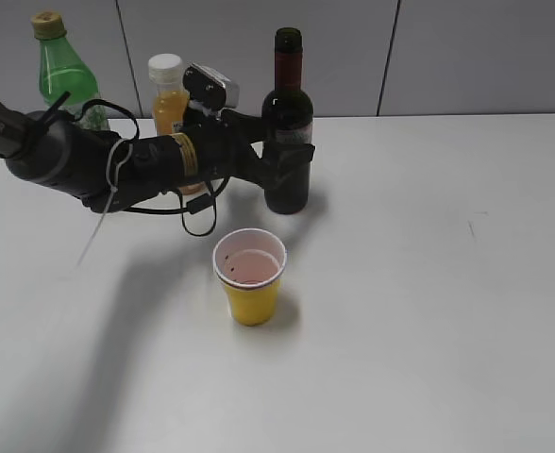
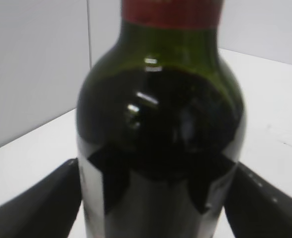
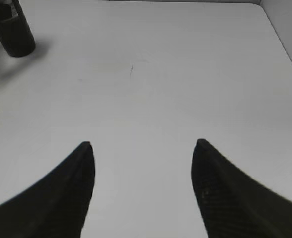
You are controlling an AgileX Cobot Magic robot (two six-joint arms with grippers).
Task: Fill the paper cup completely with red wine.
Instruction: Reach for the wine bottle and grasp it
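Note:
The dark glass bottle of red wine (image 1: 288, 132) stands upright on the white table, its maroon neck open at the top. My left gripper (image 1: 292, 162) reaches in from the left and is open around the bottle's body. In the left wrist view the bottle (image 2: 161, 124) fills the span between both fingers (image 2: 46, 203), with no gap showing. The yellow paper cup (image 1: 250, 278) stands in front of the bottle, apart from it, with only a pinkish film at its bottom. My right gripper (image 3: 142, 144) hangs open over bare table, far from the bottle's base (image 3: 14, 34).
An orange juice bottle (image 1: 169, 94) with a white cap stands just behind my left arm. A green plastic soda bottle (image 1: 62, 71) is at the back left. The table (image 1: 428, 283) ends at a grey wall behind.

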